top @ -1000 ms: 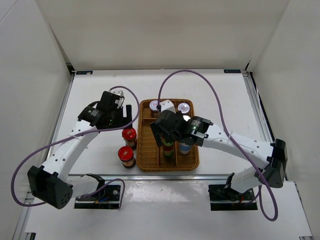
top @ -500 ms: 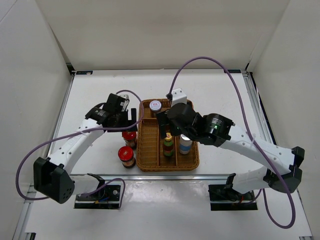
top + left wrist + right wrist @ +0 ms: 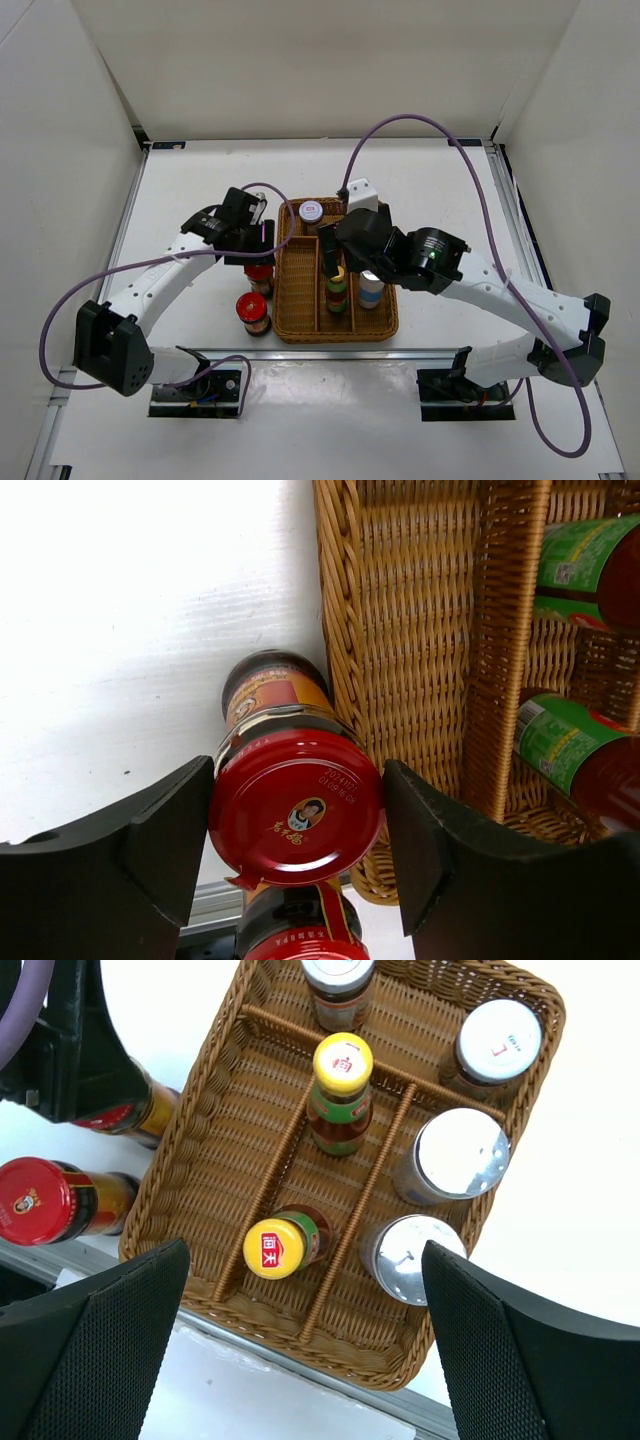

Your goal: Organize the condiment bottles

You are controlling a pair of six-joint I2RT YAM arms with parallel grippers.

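Note:
My left gripper [image 3: 258, 245] is shut on the lid of a red-lidded jar [image 3: 296, 805] that stands on the table just left of the brown wicker tray [image 3: 290, 330]. A second red-lidded jar [image 3: 253, 312] stands nearer, also outside the tray. My right gripper [image 3: 305, 1360] is open and empty, hovering above the tray. In the tray stand two yellow-capped green-labelled bottles [image 3: 343, 1063] [image 3: 274, 1248] in the middle lane, three silver-lidded ones in the right lane, such as one jar [image 3: 462, 1152], and one [image 3: 338, 972] at the far left.
The tray's left lane [image 3: 215, 1150] holds only the far silver-lidded jar. The table's near metal edge [image 3: 250, 1360] runs just below the tray. The right arm's purple cable [image 3: 420, 125] loops over the back of the table.
My left gripper moved right and down over the red-lidded jar and closed on its lid. My right gripper lifted off the yellow-capped bottle and rose above the tray.

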